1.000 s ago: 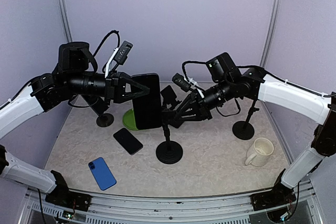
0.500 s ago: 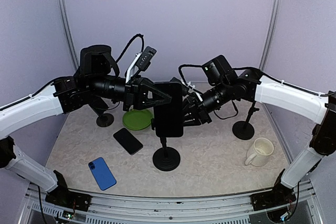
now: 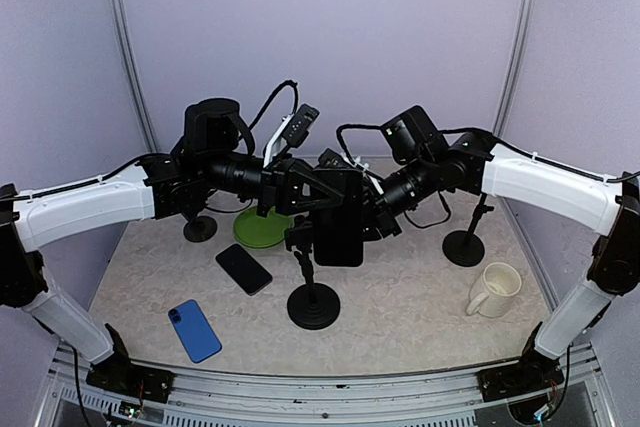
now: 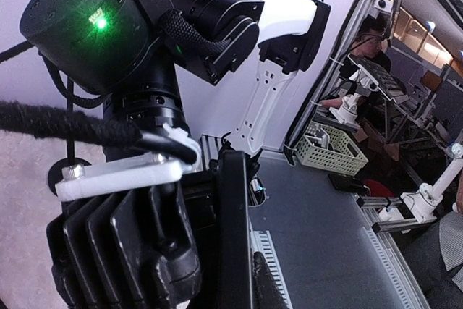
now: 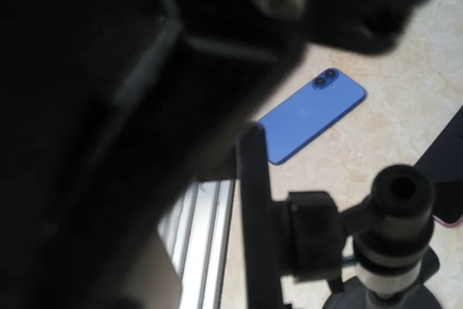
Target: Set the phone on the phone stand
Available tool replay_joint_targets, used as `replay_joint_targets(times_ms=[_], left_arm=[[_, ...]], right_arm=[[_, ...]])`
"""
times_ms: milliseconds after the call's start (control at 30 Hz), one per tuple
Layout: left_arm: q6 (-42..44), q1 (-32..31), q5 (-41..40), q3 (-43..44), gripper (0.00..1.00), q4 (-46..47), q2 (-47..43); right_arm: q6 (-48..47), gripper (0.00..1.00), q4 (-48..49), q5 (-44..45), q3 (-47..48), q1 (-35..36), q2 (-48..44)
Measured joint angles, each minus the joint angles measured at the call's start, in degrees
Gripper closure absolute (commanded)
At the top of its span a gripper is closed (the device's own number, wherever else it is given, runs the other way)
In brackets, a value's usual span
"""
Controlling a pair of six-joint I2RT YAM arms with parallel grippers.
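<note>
A black phone [image 3: 338, 222] stands upright, held by my left gripper [image 3: 312, 209], which is shut on its front and back. The phone is pressed against the head of the black phone stand, whose round base [image 3: 313, 305] sits mid-table. In the left wrist view the phone's thin edge [image 4: 235, 236] runs up between my fingers. My right gripper [image 3: 372, 215] reaches in from the right and looks shut on the stand's head behind the phone. In the right wrist view the phone's edge [image 5: 257, 215] sits against the stand's clamp block [image 5: 311, 240] and ball joint [image 5: 394, 208]; a dark blur hides the rest.
A blue phone [image 3: 194, 330] and a second black phone [image 3: 244, 268] lie flat at the front left. A green plate [image 3: 262, 227] sits behind the stand. A white mug [image 3: 495, 290] stands front right. Two other stands rise at the left [image 3: 200, 228] and the right [image 3: 464, 247].
My left arm has carried the black phone rightwards from left of the stand onto its head. The stand's base has slid a little left and nearer. My right gripper stays at the stand's head.
</note>
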Motion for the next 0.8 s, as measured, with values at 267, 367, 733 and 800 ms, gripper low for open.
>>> replay_joint_targets(times_ms=[267, 367, 733, 800], left_arm=[[-0.4, 3.0, 5.3, -2.8, 1.00, 4.5, 0.7], [-1.4, 4.5, 7.7, -4.2, 1.00, 5.9, 0.7], [-1.9, 9.3, 12.9, -8.4, 1.00, 7.0, -0.7], [-1.8, 9.5, 12.9, -8.7, 1.00, 7.0, -1.0]], right_arm=[[0.0, 1.00, -0.2, -0.1, 0.3, 0.0, 0.3], [0.1, 1.00, -0.2, 0.1, 0.5, 0.0, 0.3], [0.2, 1.00, 0.5, 1.6, 0.7, -0.3, 0.4], [0.2, 1.00, 0.6, 1.8, 0.7, -0.3, 0.3]])
